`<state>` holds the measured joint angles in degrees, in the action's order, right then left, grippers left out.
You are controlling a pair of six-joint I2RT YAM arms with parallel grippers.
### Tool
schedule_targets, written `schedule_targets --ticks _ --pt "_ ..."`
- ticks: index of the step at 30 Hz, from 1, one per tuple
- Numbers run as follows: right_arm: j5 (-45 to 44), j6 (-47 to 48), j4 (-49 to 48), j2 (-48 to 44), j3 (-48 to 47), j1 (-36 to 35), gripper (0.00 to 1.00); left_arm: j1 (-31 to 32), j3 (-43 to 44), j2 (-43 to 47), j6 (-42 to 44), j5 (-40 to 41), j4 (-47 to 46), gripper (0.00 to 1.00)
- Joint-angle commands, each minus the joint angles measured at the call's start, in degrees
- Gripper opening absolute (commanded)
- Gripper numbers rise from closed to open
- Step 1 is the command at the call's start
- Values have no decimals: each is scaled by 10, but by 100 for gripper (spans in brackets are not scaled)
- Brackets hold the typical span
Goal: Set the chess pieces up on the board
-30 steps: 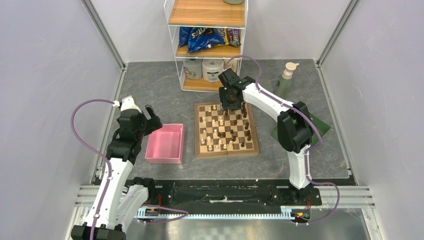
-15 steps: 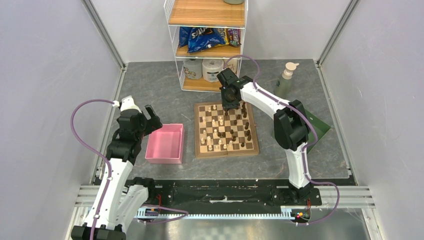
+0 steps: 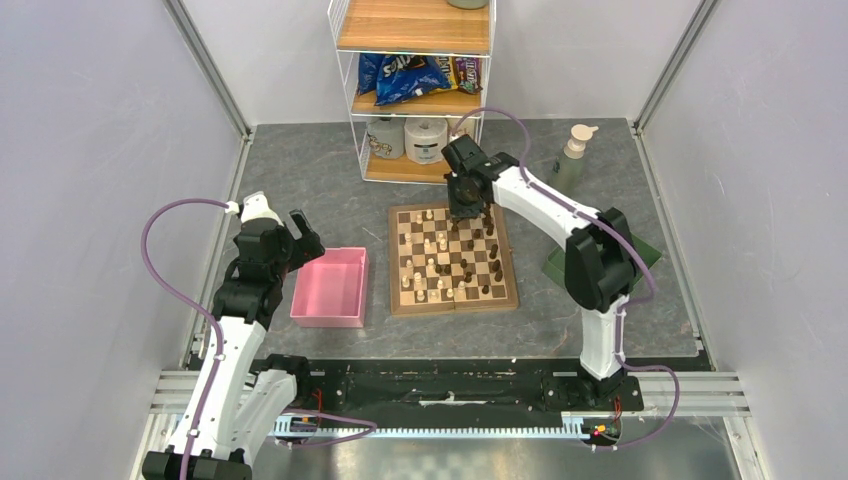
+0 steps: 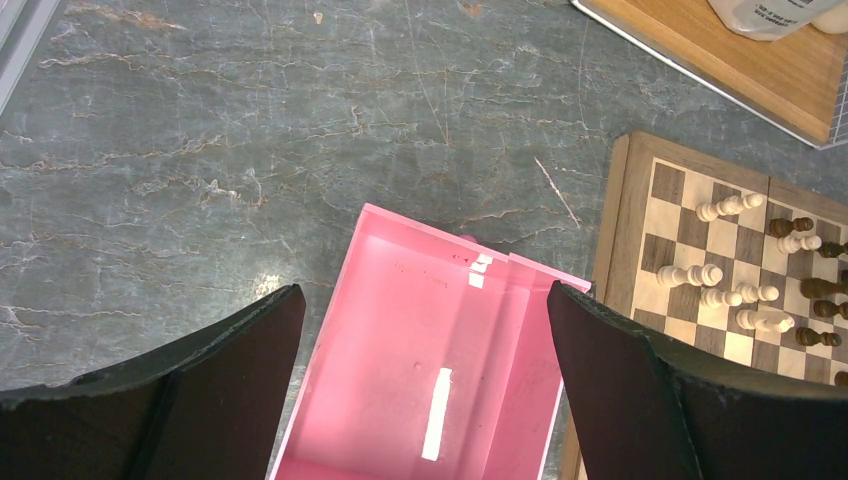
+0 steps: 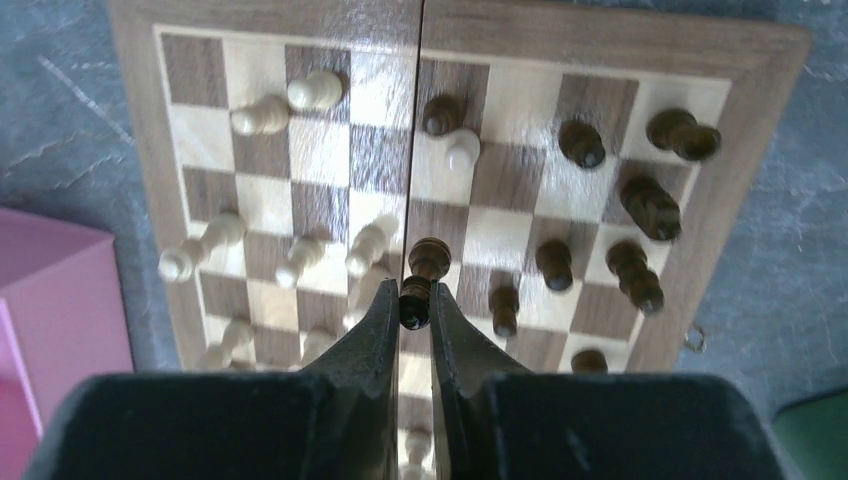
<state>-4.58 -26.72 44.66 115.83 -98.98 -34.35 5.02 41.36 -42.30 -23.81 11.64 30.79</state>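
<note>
The board (image 3: 450,306) lies about midway across the counter (image 3: 330,190), nearer its near edge than its far one, with cream and dark chess pieces (image 5: 650,205) scattered over its squares, the cream ones mostly toward the left edge and the dark ones toward the right. The right claw (image 5: 415,300) hangs over the far part of the board, clenched on a dark piece (image 5: 428,258) that tilts out from between its fingertips. The left claw (image 4: 422,300) hovers with its jaws spread wide and nothing between them, above the pink tray (image 3: 328,318) just beside the board on the side of the counter's left edge.
</note>
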Motion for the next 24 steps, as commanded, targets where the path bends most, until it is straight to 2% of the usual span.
schedule_targets --ticks 1,10,24 --pt "15 7 -5 -103 41 7 10 0 9 6 -15 0 -14 99" --pt "38 -15 -14 -211 165 82 10 1 11 2 -15 -4 -14 99" --pt "60 -16 -32 -170 179 102 10 1 9 5 -16 1 -14 99"
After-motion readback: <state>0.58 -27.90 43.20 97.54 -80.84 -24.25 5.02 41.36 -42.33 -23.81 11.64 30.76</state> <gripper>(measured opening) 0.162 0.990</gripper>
